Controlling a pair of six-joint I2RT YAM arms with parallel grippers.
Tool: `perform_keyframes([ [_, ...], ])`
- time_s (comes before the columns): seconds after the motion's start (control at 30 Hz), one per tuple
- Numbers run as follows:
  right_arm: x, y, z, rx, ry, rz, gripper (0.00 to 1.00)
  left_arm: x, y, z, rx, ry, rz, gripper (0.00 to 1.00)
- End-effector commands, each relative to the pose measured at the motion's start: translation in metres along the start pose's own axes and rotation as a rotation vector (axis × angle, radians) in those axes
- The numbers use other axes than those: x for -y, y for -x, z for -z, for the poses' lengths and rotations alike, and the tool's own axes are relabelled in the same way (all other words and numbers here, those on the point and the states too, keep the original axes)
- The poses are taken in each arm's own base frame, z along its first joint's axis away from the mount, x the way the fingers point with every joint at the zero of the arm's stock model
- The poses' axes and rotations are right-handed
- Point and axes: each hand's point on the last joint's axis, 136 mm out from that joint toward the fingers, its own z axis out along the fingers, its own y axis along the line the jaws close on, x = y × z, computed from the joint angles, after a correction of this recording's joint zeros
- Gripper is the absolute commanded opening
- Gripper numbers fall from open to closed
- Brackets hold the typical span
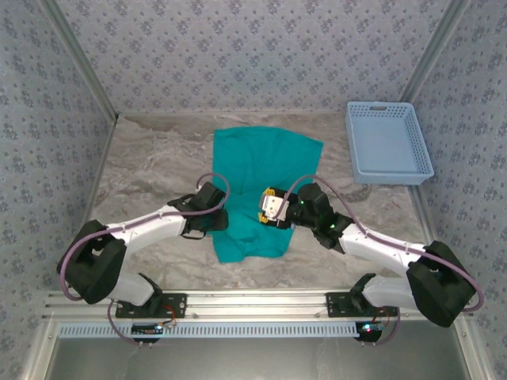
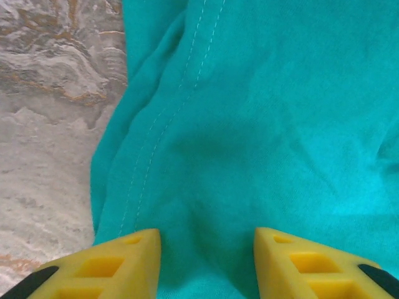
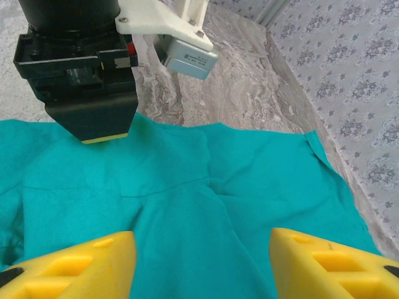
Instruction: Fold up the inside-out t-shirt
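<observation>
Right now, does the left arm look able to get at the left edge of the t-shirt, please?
Probably yes: the left pincer hangs open right over the t-shirt, its stitched edge just ahead, with nothing in between.

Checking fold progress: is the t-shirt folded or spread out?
Partly folded: the t-shirt lies as a narrow rectangle, no sleeves sticking out, one side edge doubled over.

t-shirt (image 1: 261, 170): on the tabletop (image 1: 158, 158), centre
basket (image 1: 386, 146): far right, apart from t-shirt
left end effector (image 2: 207, 240): at t-shirt's left edge
right end effector (image 3: 202, 246): over t-shirt's right half
</observation>
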Motion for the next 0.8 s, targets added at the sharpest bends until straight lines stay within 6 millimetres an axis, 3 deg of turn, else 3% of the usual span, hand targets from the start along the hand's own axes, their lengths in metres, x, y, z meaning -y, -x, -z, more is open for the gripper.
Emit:
perform_keyframes([
  [0.0,0.007,0.007,0.007,0.007,-0.026,0.012,0.61,0.006,0.008,0.002,0.004,-0.085,0.049,0.41],
  [0.1,0.009,0.007,0.009,0.003,-0.038,0.006,0.66,0.006,0.023,0.018,0.074,-0.169,0.089,0.39],
  [0.13,0.011,0.007,0.01,0.0,-0.051,0.0,0.72,0.006,0.028,0.023,0.094,-0.194,0.091,0.39],
  [0.17,0.018,0.007,0.011,-0.014,-0.086,-0.033,0.99,0.006,0.031,0.028,0.109,-0.208,0.087,0.39],
  [0.3,0.058,0.001,0.022,-0.085,-0.24,-0.286,1.0,0.013,0.045,0.034,0.11,-0.278,0.05,0.39],
  [0.4,0.076,-0.004,0.032,-0.065,-0.301,-0.538,1.0,0.011,0.041,0.017,0.045,-0.242,0.044,0.38],
  [0.5,0.083,-0.024,0.042,-0.108,-0.326,-0.878,1.0,0.003,0.026,-0.001,-0.042,-0.185,0.036,0.39],
  [0.57,0.073,-0.04,0.046,-0.21,-0.284,-1.073,1.0,-0.006,0.015,-0.008,-0.075,-0.121,0.02,0.43],
  [0.67,0.041,-0.044,0.042,-0.338,-0.137,-1.157,1.0,-0.017,0.003,-0.013,-0.132,-0.029,-0.039,0.45],
  [0.77,0.012,-0.069,0.048,-0.501,-0.165,-1.315,0.93,0.0,0.005,-0.002,-0.13,-0.083,-0.135,0.46],
])
